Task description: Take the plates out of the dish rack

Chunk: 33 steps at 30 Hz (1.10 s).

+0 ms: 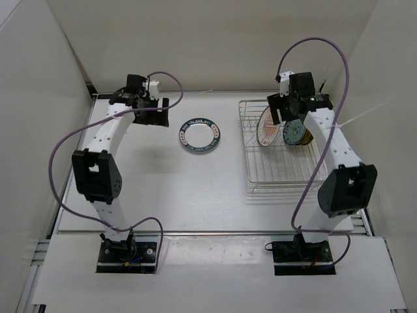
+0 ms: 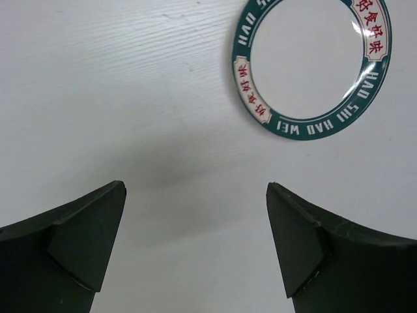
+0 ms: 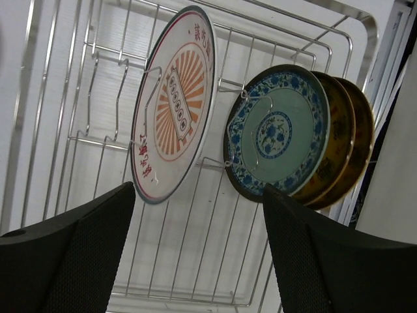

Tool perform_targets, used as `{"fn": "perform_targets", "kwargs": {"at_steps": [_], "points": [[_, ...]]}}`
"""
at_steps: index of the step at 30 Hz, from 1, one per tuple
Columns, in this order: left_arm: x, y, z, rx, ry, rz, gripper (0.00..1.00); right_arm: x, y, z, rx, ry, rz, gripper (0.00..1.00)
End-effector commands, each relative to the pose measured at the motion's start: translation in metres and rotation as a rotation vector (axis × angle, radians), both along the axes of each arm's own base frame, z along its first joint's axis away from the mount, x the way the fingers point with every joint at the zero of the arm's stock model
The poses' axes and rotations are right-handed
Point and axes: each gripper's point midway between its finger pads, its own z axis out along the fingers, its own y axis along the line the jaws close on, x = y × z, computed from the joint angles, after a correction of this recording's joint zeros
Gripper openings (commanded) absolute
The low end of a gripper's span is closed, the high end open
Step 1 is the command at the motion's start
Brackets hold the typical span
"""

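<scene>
Checking out the plates first: the orange-centred plate (image 3: pixel 172 104) is white with an orange sunburst middle, red lettering and a thin dark edge. It stands on edge in the dish rack (image 1: pixel 277 168), right ahead of the right claw (image 3: pixel 199 192), toward its left finger. Just beside it, ahead of the right finger, sits the teal plate (image 3: pixel 277 134) with a blue floral border, also upright between the chrome wires. Two golden-yellow plates (image 3: pixel 345 127) with brown rims are tucked close behind the teal one. That claw hangs over the rack with its fingers spread wide and nothing between them. Over on the other side, the left claw (image 2: pixel 195 195) is also wide open and empty above the table (image 1: pixel 195 195). A white plate with a dark green rim (image 2: pixel 311 62) and lettering lies flat ahead of it, off toward its right finger, well apart from the rack.
</scene>
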Motion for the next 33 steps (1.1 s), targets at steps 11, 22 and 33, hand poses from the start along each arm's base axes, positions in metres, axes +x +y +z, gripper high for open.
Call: {"fn": "perform_targets", "kwargs": {"at_steps": [11, 22, 33], "points": [[-0.047, 0.062, 0.079, 0.155, -0.191, 0.104, 1.0, 0.062, 0.007, -0.02, -0.066, -0.024, -0.009, 0.54], [-0.047, 0.064, 0.071, 0.145, -0.17, 0.113, 1.0, 0.059, 0.0, -0.031, -0.123, 0.013, -0.076, 0.12], [-0.042, 0.062, 0.063, 0.141, -0.148, 0.106, 1.0, 0.049, -0.003, 0.009, -0.326, -0.061, -0.21, 0.0]]}}
